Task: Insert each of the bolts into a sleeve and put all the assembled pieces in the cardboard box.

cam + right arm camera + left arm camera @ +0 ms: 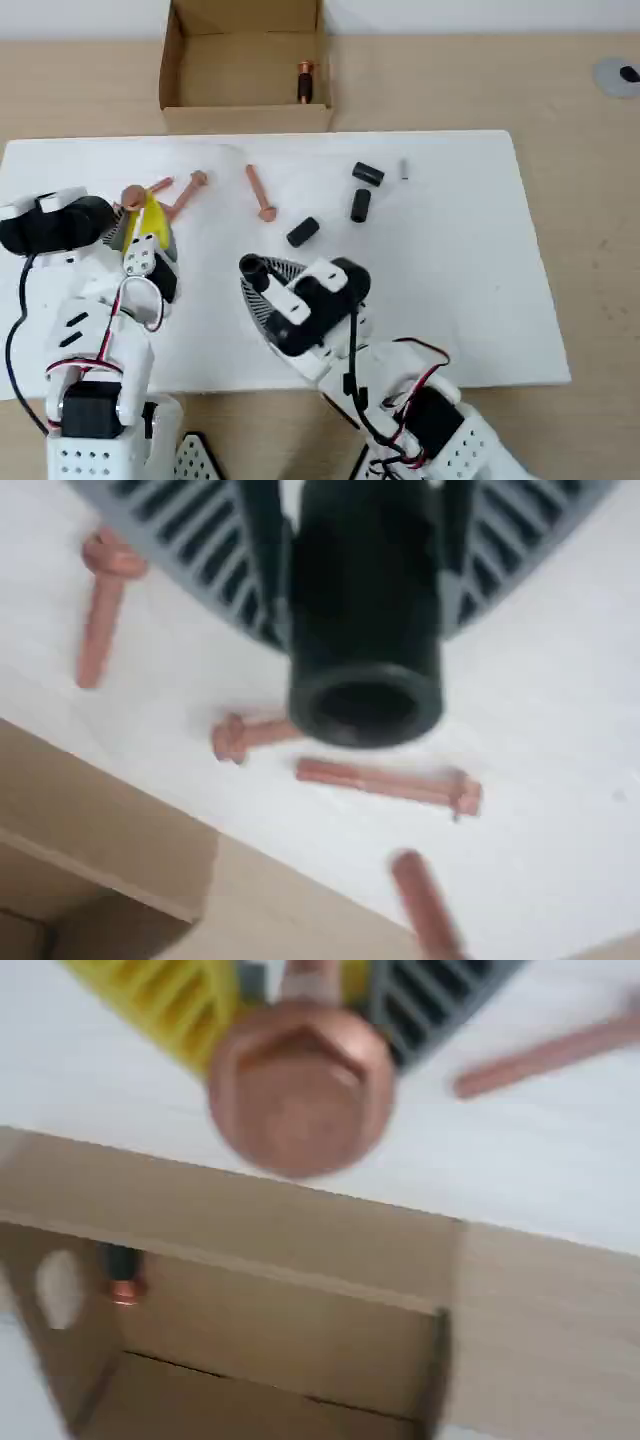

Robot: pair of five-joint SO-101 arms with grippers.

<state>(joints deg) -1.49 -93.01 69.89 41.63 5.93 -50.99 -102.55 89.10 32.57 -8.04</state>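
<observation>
The left pincer (pixel 303 1005) grips a bolt (pixel 300 1090), probably stiff and slippery; the right pincer (pixel 360 570) clamps a light sleeve (pixel 365 695) mid-body.

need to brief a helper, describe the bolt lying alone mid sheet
Start at the cardboard box, then the white sheet in front of it. Near the sheet's box edge one bolt lies alone, between a pair of bolts and the black sleeves, its head pointing away from the box.

Copper bolts (pixel 262 193), black sleeves (pixel 368 174), white mat (pixel 450 280), brown cardboard box (pixel 171 62), yellow-and-grey left pincer (pixel 138 210)
</observation>
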